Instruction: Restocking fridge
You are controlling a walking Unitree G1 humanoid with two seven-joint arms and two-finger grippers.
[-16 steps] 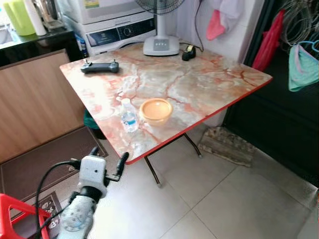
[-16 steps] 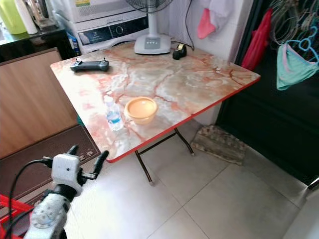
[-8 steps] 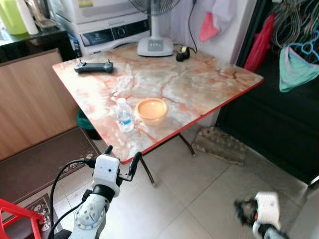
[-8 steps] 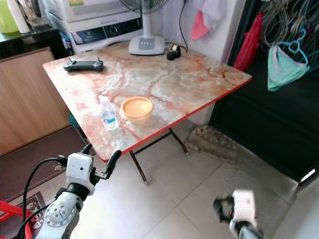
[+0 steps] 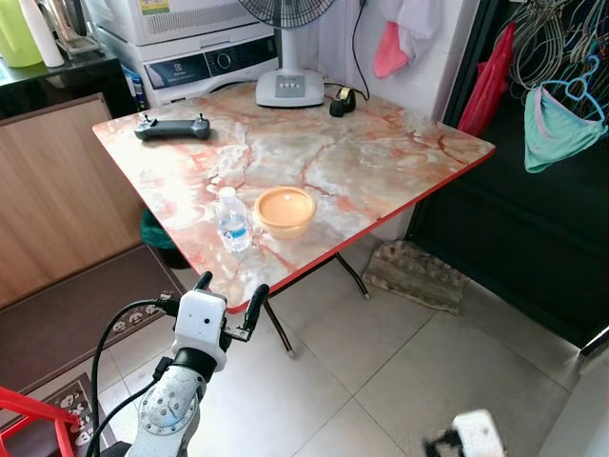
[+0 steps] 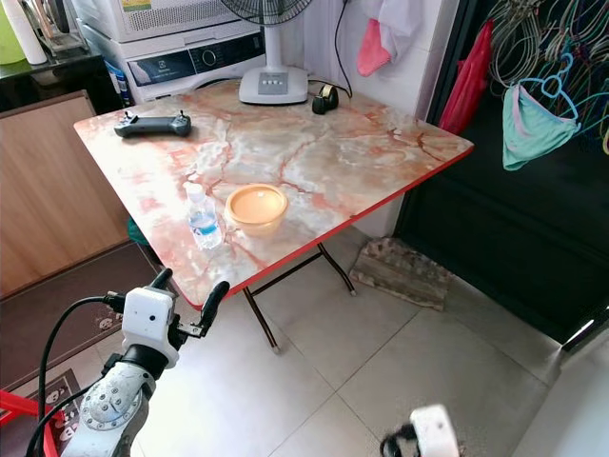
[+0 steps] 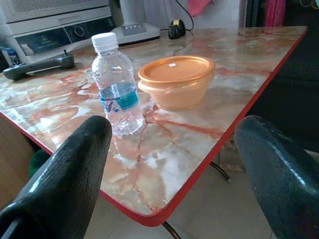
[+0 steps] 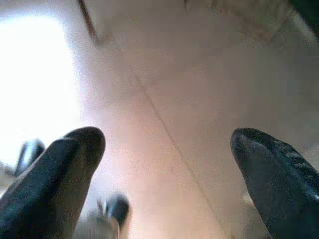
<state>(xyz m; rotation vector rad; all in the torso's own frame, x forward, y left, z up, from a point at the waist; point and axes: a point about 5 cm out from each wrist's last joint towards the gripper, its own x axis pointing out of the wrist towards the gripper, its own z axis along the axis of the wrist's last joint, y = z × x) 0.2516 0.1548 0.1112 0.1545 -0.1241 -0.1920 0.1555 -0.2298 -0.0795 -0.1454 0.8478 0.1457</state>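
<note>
The table's (image 5: 381, 162) red near edge overhung bare tiled floor (image 5: 419, 371), open to the right. The left gripper (image 5: 228, 297) hung just short of that edge, fingers spread wide, empty. The bottle (image 5: 231, 219) stood beside the lidded orange bowl (image 5: 284, 210) near the edge. The right gripper (image 8: 164, 164) gaped over the floor
</note>
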